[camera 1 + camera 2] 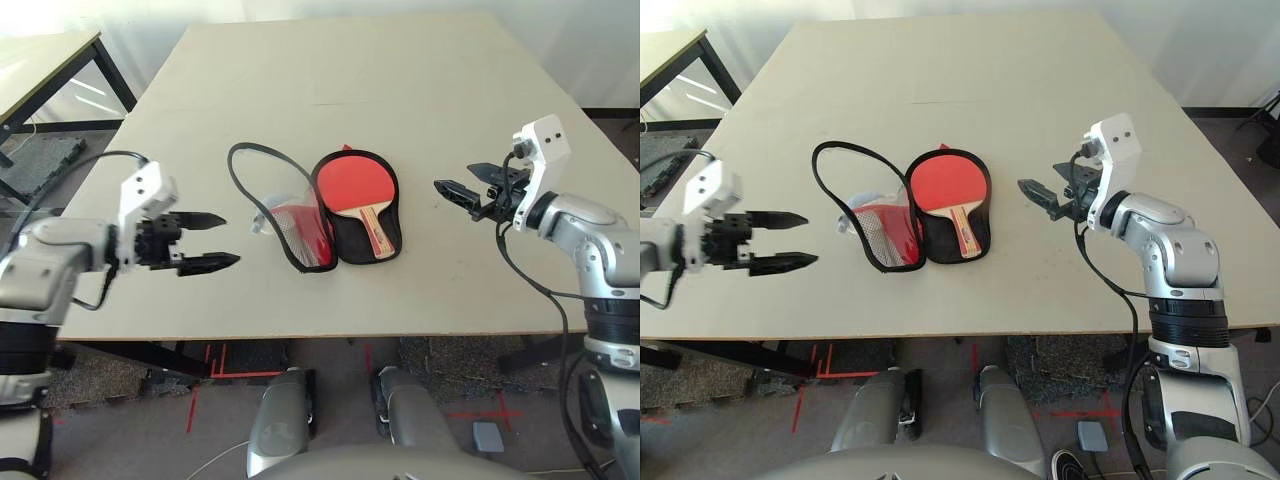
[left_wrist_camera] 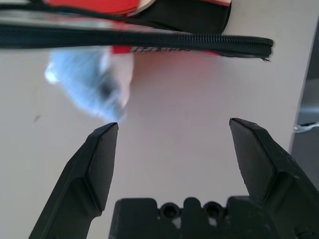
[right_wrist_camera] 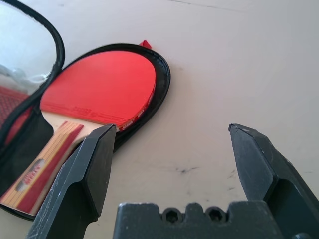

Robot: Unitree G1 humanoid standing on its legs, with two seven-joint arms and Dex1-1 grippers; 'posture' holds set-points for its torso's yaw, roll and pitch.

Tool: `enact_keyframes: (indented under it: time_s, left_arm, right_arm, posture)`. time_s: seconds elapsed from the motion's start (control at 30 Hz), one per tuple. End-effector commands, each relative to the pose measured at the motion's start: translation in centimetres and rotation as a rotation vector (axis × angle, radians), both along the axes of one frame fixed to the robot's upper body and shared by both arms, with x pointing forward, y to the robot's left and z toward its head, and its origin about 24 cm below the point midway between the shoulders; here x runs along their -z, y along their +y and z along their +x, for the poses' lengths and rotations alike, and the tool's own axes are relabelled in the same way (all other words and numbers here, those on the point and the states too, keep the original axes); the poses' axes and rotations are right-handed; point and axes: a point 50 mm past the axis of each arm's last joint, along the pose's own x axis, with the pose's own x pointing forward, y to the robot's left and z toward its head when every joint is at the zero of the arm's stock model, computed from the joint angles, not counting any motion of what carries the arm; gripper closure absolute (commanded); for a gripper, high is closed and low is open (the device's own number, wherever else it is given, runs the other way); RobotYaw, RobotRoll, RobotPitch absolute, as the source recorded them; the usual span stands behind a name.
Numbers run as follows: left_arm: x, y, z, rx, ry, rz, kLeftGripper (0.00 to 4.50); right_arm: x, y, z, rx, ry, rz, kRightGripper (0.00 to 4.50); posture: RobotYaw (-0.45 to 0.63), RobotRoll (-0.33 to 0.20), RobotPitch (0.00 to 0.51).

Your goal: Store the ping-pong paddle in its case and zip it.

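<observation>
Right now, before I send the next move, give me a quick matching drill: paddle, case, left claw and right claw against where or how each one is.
Things:
1. ping-pong paddle
2. case
3. left claw
4. right claw

States:
A. open, empty, on the handle-and-lid side of the case
B. unzipped, lid flapped open on the table
C. lying red face up in the case's black half
D. open, empty, on the paddle side of the case

Pairs: 1-C, 2-B, 3-A, 4-D
</observation>
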Motion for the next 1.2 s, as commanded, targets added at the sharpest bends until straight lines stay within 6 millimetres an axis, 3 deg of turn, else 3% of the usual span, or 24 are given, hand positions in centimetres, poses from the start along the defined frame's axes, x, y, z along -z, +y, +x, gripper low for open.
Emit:
enact_keyframes:
  time_s: [0.03,0.27,0.7,0.9,1.2]
  left_arm:
    - [-0.1,-1.9,1.5,0.029,-0.102,0.002,0.0]
    - [-1.3,-5.9,3.6,0.122,-0.195,-0.116,0.0]
    - [-2.1,-13.1,5.0,0.33,-0.251,-0.222,0.0]
    - [-1.8,-12.3,4.8,0.318,-0.236,-0.204,0.0]
    - [-0.9,-7.8,3.6,0.217,-0.175,-0.124,0.0]
  right_arm:
    - [0.8,0.0,-0.3,-0.006,0.006,-0.02,0.02]
    - [1.6,0.0,-1.3,-0.019,0.039,0.011,0.02]
    - [3.0,1.4,-3.1,-0.067,0.116,0.143,0.02]
    - [3.5,1.9,-3.1,-0.073,0.149,0.248,0.02]
    - [5.5,4.7,-2.7,-0.106,0.281,0.369,0.02]
  posture:
    - [0.12,0.0,0.101]
    - [0.08,0.0,0.101]
    - [0.04,0.0,0.098]
    - [0.04,0.0,0.098]
    - [0.1,0.0,0.099]
